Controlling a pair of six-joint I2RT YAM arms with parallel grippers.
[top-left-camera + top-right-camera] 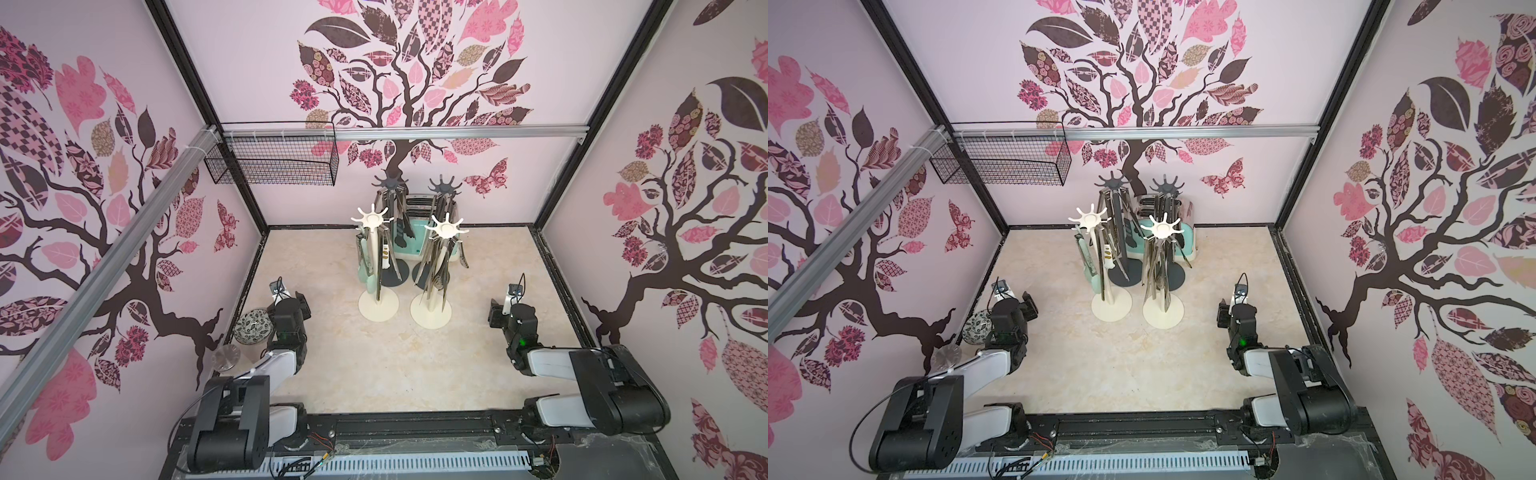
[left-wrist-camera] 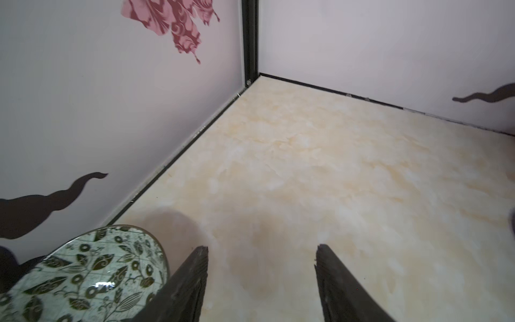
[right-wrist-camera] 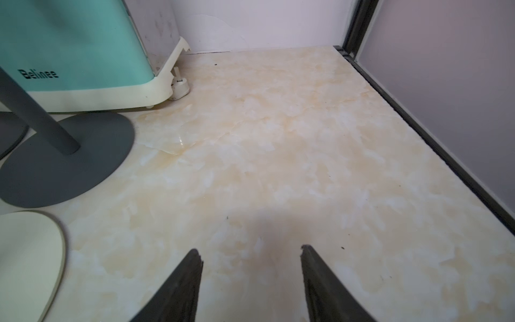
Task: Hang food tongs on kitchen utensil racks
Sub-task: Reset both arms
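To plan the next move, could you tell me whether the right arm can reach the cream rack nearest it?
Probably yes: bare table lies between the open, empty right gripper and that rack, though tongs crowd its pole.

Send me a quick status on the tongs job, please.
Left end effector open, empty. Right end effector open, empty. Tongs hanging on all four racks, none seen loose. Patterned bowl beside left end effector.

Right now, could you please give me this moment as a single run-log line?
tongs: hanging on all four racks, none seen loose | left jaws: open, empty | right jaws: open, empty
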